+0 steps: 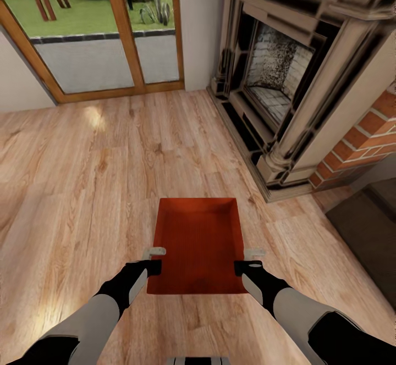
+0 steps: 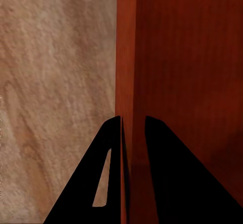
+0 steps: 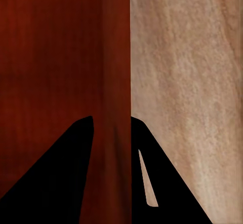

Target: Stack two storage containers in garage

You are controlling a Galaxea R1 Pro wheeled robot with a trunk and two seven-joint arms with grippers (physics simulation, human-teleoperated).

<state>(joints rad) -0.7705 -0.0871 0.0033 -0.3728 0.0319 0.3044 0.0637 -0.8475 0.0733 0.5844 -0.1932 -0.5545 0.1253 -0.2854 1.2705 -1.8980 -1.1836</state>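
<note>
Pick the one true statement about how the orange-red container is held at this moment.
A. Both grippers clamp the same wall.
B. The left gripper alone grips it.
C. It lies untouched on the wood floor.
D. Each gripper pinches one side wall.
D: in the head view the left gripper and right gripper sit at opposite side walls of the container, and each wrist view shows a wall between the fingers.

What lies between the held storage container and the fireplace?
In the head view, only bare wood-plank floor lies between the storage container and the fireplace.
</note>
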